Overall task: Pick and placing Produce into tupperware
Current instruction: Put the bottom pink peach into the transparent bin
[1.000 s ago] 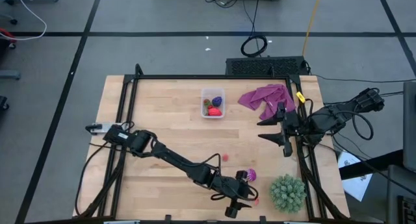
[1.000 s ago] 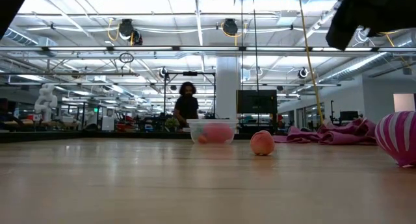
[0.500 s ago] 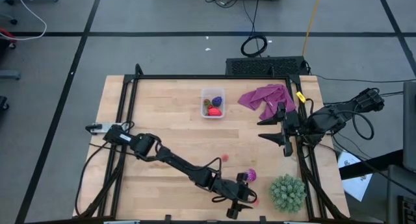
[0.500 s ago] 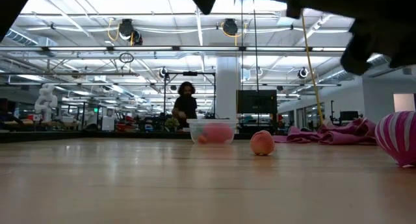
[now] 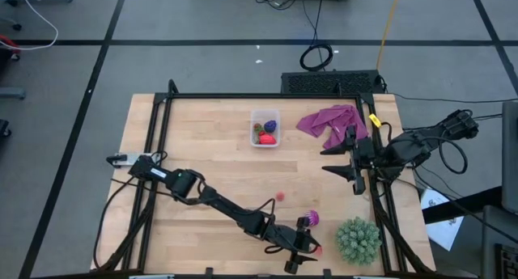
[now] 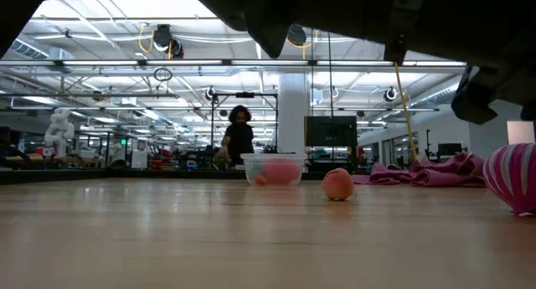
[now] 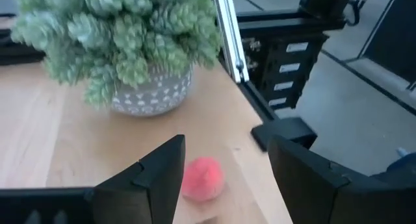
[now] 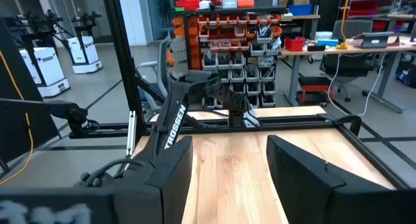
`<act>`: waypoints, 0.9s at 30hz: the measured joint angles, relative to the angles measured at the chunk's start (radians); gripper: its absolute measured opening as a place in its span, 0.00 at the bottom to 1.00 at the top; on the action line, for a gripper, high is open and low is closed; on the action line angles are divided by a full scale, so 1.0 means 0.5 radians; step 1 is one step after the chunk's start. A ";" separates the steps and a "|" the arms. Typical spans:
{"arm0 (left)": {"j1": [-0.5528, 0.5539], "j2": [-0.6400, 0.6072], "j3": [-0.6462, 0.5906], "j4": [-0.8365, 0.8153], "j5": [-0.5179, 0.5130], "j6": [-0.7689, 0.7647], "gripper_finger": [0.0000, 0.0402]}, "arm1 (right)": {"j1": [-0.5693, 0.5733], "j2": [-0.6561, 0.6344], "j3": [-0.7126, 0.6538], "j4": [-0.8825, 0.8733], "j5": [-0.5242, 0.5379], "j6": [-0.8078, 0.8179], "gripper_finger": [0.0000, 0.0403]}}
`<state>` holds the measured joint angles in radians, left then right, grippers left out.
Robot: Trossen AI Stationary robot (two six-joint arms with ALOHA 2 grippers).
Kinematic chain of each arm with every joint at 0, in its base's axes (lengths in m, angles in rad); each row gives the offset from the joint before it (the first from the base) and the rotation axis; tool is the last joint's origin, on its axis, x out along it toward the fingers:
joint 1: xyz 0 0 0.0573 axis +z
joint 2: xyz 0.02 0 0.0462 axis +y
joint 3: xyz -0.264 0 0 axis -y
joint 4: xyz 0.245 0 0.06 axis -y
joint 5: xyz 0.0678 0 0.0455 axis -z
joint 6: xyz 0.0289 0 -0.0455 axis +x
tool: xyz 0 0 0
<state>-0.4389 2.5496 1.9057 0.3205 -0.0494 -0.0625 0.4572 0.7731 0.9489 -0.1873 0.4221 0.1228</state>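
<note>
My left gripper (image 5: 303, 249) is open near the table's near edge, just left of a small red produce piece (image 5: 317, 249). In the left wrist view the gripper (image 7: 224, 169) has this red piece (image 7: 202, 178) lying on the wood between its fingers, apart from both. A striped magenta ball (image 5: 312, 220) and a pink piece (image 5: 280, 196) rest on the table farther in. The clear tupperware (image 5: 265, 127) stands toward the far edge with red and dark pieces inside. My right gripper (image 5: 348, 166) waits, open, at the table's right edge.
A green spiky plant in a grey patterned pot (image 5: 358, 239) stands right of the red piece, close to the left gripper. A purple cloth (image 5: 330, 121) lies right of the tupperware. The black table frame (image 7: 227, 36) runs along the right edge. A person (image 6: 240, 138) stands far behind the table.
My left arm has lowered a little toward the table, carrying its open gripper closer to the red piece. Its dark bulk now covers more of the top of the low view. The produce and the right arm have kept still.
</note>
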 joint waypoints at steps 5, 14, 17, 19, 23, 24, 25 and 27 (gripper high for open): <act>0.004 -0.047 -0.001 -0.280 -0.083 0.098 0.56 | 0.001 0.000 0.000 -0.027 -0.013 -0.007 0.46; 0.011 -0.751 0.010 -1.467 -0.739 0.194 0.56 | 0.142 0.074 0.001 -0.081 -0.186 -0.137 0.46; 0.011 -0.922 0.000 -1.777 -0.894 0.126 0.56 | 0.223 0.205 0.001 -0.083 -0.268 -0.077 0.46; 0.011 -1.033 0.000 -1.934 -1.012 0.055 0.56 | 0.278 0.322 0.001 -0.084 -0.278 -0.019 0.46; 0.007 -1.160 0.006 -2.270 -1.149 -0.145 0.56 | 0.377 0.558 0.001 -0.084 -0.278 0.116 0.46; 0.006 -1.167 0.003 -2.360 -1.163 -0.195 0.56 | 0.400 0.615 0.001 -0.078 -0.279 0.168 0.46; 0.005 -1.173 -0.001 -2.440 -1.170 -0.240 0.56 | 0.419 0.667 0.001 -0.059 -0.291 0.224 0.46; 0.007 -1.196 -0.003 -2.567 -1.195 -0.317 0.56 | 0.463 0.765 0.001 -0.026 -0.379 0.335 0.46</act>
<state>-0.4355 1.9517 1.9041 -0.9631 -0.6467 -0.2208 0.6887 1.1558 0.9493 -0.2003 0.2325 0.2905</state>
